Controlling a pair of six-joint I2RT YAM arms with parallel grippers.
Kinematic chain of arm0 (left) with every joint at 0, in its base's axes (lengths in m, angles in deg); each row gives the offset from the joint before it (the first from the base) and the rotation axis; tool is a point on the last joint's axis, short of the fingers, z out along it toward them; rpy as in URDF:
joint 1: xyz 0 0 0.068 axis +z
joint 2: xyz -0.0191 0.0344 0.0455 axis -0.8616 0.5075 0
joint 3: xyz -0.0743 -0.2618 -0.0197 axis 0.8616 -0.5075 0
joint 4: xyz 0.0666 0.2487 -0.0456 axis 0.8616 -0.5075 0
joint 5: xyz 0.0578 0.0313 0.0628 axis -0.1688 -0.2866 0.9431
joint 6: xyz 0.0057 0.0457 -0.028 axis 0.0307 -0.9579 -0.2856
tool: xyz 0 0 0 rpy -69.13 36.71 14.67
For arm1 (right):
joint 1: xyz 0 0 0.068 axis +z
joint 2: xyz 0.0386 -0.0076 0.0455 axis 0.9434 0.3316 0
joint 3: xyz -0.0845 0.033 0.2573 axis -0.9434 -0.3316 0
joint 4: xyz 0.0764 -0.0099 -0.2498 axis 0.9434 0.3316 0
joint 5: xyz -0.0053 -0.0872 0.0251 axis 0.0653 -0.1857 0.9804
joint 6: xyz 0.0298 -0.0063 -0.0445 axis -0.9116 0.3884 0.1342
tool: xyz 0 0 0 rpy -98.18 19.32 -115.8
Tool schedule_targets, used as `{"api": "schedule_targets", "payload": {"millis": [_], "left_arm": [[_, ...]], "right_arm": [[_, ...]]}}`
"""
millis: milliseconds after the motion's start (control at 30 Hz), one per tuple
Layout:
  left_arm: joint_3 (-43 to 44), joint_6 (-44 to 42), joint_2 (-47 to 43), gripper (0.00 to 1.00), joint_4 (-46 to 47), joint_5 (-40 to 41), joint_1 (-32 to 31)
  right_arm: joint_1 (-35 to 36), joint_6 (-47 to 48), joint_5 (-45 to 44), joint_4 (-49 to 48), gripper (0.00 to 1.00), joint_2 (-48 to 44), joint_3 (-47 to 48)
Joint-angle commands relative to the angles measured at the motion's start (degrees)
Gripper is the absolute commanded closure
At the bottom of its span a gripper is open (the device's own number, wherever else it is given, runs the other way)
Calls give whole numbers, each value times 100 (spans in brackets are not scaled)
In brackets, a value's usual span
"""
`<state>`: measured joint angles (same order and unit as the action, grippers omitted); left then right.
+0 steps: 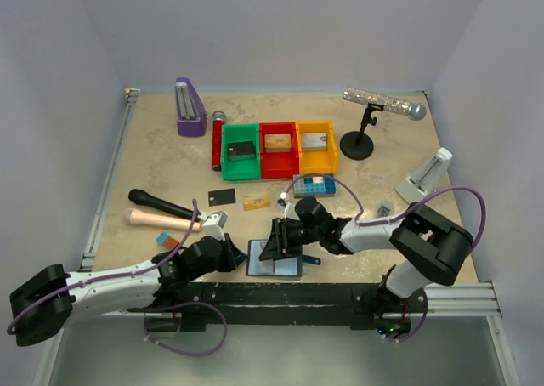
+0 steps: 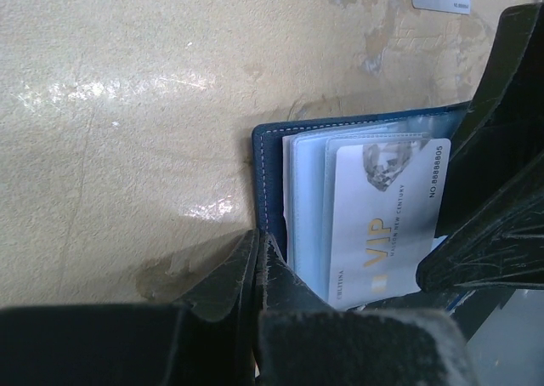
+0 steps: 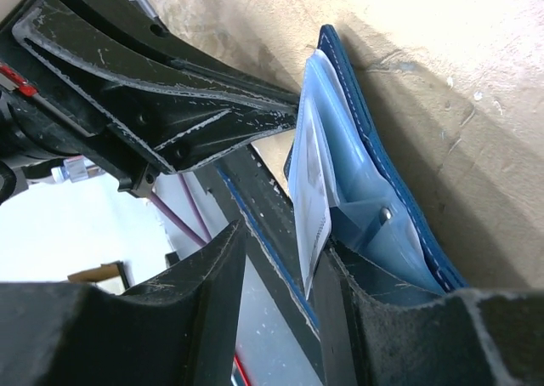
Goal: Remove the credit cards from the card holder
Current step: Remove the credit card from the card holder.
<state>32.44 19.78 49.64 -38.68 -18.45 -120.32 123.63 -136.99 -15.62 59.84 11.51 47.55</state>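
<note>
Card holder (image 1: 263,264) lies open between the arms; left pincer (image 2: 259,271), pressed together, sits at its edge; right pincer (image 3: 285,250), spread, straddles the silvery card (image 2: 387,224).

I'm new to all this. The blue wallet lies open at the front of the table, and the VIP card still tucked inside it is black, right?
Not quite. The card holder does lie open at the near edge of the table, with a VIP card still tucked in, but that card is silvery white, not black. The left wrist view shows it clearly.
</note>
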Motion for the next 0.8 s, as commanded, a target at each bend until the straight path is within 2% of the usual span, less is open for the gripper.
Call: {"api": "schedule_targets", "payload": {"millis": [0, 767], "left_arm": [[-91, 31, -19, 100, -177, 54, -9], [-276, 101, -19, 100, -115, 98, -9]], "right_arm": [[27, 137, -97, 58, 61, -305, 113], [18, 243, -220, 445, 69, -683, 87]]}}
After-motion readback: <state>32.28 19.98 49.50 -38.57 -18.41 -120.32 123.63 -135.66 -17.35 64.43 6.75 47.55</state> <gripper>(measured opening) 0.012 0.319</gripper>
